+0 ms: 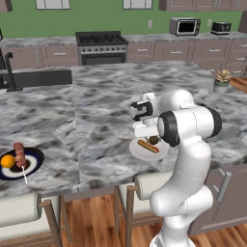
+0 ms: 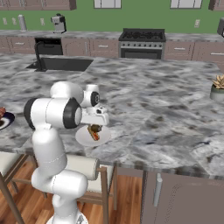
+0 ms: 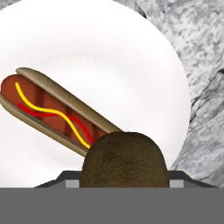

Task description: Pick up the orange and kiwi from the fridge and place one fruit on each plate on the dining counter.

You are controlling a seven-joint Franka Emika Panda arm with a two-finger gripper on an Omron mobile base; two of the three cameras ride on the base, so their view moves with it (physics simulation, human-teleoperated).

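- The orange (image 1: 7,161) already sits on the dark plate (image 1: 34,157), next to the meat skewer (image 1: 20,155), at the near left edge of the surface (image 1: 106,96)
- So one fruit is done, and the step in hand is putting the kiwi (image 3: 124,159) on the white plate (image 3: 109,52)
- The end effector (image 1: 151,139) hangs low over the white plate, which lies at the near edge of the surface, about the middle
- It is closed on the kiwi; in the hand view the brown fruit sits right between the fingertips
- The kiwi is right next to the near end of the hot dog (image 3: 57,111), and I cannot tell if they touch
- I also cannot tell if the kiwi rests on the plate yet or hangs just above it
- I think the task is almost finished
- The next move calls for letting go: the fingers need to spread apart so the kiwi stays on the plate
- If the kiwi is not down yet, it should go down a little first, so it does not roll off
- Then the arm should lift straight up, without bumping the hot dog or dragging the kiwi along
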